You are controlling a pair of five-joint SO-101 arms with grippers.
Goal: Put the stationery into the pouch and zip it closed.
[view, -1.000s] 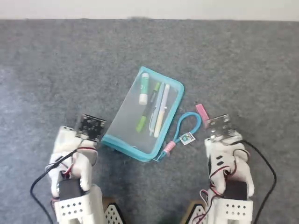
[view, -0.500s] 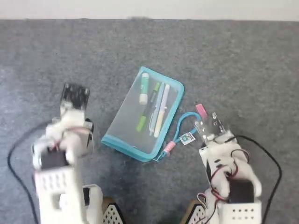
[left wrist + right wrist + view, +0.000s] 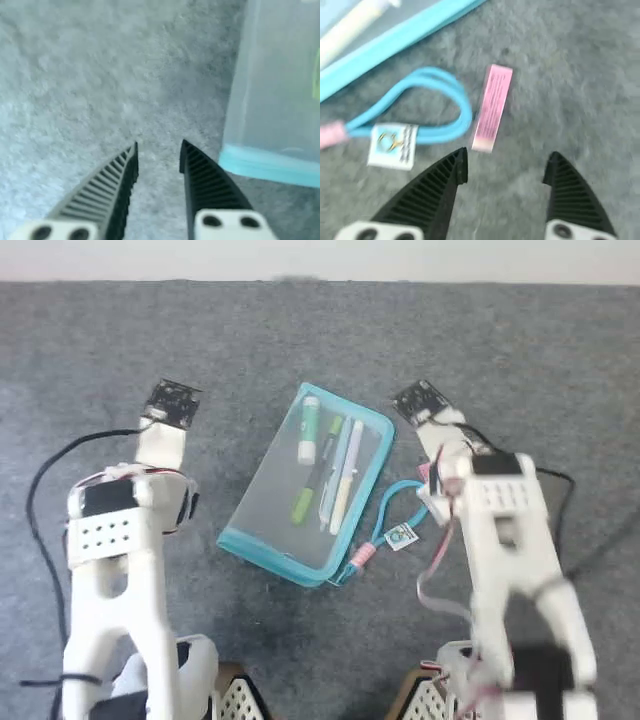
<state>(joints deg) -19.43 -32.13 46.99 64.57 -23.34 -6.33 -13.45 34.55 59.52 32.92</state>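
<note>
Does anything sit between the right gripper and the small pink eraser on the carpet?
Nothing visible. Only bare grey carpet lies between the open right gripper and the small pink rectangular eraser; the blue strap loop lies beside the eraser, not over it.

Grey felt mat [image 3: 520, 360] w/ pale strip [image 3: 320, 258] along far edge.

One pouch [image 3: 262, 502] on one grey mat [image 3: 520, 360]. Four pens [image 3: 348, 475] inside the pouch: one white with a green cap, one dark and green, one pale blue, one cream. One pink eraser [image 3: 492, 107]. One blue strap [image 3: 434, 75] with one tag [image 3: 392, 145]. Two grippers: left gripper [image 3: 157, 150], right gripper [image 3: 507, 165].
</note>
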